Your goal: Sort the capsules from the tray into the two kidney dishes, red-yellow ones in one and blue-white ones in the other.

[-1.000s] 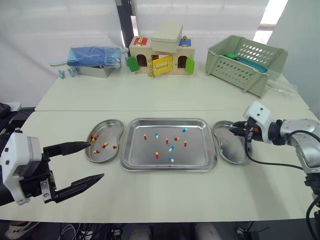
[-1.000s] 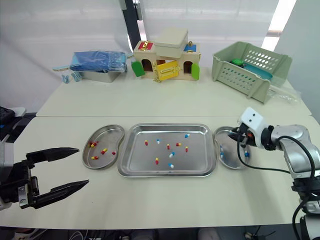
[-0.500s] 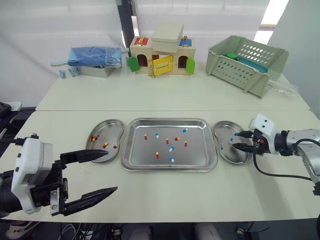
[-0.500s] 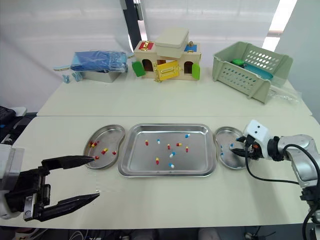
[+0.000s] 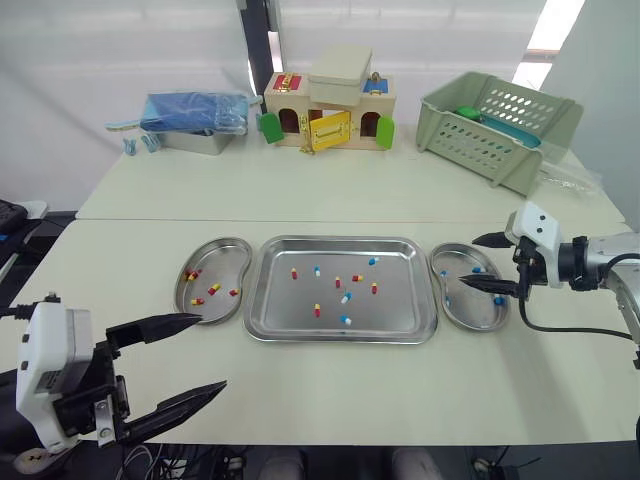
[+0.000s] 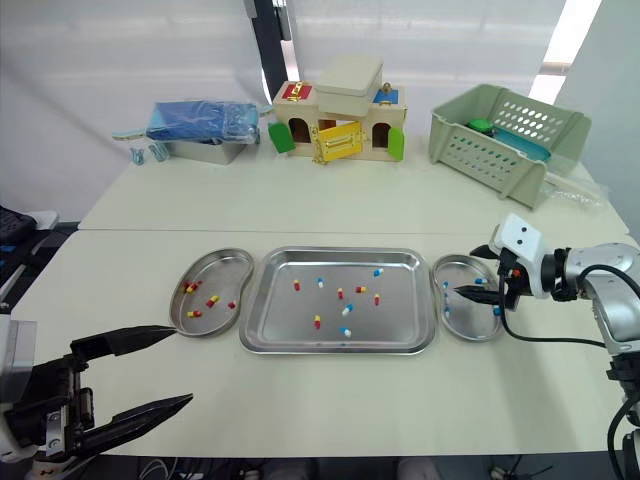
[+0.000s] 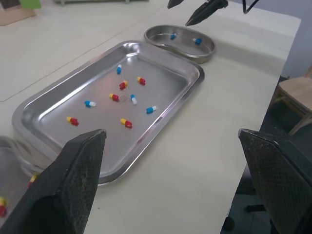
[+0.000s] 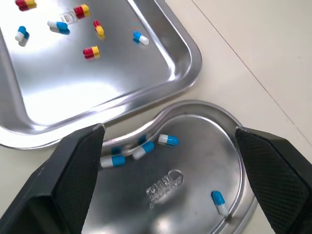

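Head view: my left gripper [image 5: 211,351] hangs wide open and empty over the counter's [image 5: 330,400] near edge, just short of the left kidney dish [image 5: 220,255] holding red-yellow capsules [image 5: 213,288]. My right gripper [image 5: 467,261] — open, empty — hovers above the right kidney dish [image 5: 470,315]. Left wrist view: mixed capsules [image 7: 124,85] lie scattered in the tray [image 7: 165,85]. Right wrist view: blue-white capsules [image 8: 168,140] lie in the right kidney dish.

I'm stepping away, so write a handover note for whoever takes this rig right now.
Left hand: open, empty, low at the table's near left edge.
Right hand: open, empty, over the right kidney dish.
Done: several red-yellow capsules lie in the left kidney dish, several blue-white capsules in the right.
To do: nine remain in the tray, five red-yellow and four blue-white.
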`<act>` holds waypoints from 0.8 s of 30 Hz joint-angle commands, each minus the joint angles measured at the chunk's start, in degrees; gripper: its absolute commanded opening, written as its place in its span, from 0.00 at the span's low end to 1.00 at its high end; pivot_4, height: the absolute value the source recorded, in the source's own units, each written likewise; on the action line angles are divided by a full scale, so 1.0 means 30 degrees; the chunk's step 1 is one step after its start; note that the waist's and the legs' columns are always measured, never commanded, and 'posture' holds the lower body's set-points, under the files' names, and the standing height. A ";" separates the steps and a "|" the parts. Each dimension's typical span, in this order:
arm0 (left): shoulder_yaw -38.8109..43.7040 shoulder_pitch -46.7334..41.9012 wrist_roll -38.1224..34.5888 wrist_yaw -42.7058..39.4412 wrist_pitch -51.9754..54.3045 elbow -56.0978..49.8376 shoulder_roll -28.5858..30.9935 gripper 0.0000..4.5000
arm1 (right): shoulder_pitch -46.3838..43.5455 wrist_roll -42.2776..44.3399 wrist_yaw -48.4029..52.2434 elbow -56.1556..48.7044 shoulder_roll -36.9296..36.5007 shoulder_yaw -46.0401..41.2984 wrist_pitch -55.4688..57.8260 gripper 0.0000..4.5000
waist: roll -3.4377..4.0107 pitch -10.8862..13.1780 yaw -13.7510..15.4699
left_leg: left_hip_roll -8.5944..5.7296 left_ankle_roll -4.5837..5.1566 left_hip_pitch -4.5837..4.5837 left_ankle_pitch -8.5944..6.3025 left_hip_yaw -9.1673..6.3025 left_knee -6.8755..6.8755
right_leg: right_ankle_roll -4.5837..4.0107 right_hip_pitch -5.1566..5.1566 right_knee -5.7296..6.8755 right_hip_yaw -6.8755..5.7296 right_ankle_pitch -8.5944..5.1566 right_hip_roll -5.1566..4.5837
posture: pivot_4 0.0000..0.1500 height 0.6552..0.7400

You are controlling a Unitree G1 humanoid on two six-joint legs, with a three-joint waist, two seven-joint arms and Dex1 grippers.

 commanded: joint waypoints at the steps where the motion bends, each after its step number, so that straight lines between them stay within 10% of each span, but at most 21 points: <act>1: 0.0410 0.0564 0.0950 -0.0350 -0.0845 0.0657 -0.0285 1.00 | -0.0425 0.0784 0.0934 0.0225 -0.0514 -0.1109 -0.1066 0.99 | -0.0001 0.0000 0.0116 | 0.0000 0.0001 0.0001 -0.0001 -0.0001 0.0002 | 0.0000 0.0003 -0.0006 -0.0001 0.0000 0.0000 | 1.00 1.00; 24: -0.0522 -0.1878 0.3598 -0.0633 -0.1700 0.5448 0.1622 1.00 | 0.7386 0.1129 0.2894 0.4613 -0.4567 -0.8414 -0.6174 0.99 | 0.0023 -0.0004 0.0285 | -0.0010 0.0035 0.0013 -0.0023 0.0015 0.0008 | 0.0004 0.0031 -0.0019 -0.0002 0.0002 -0.0014 | 1.00 1.00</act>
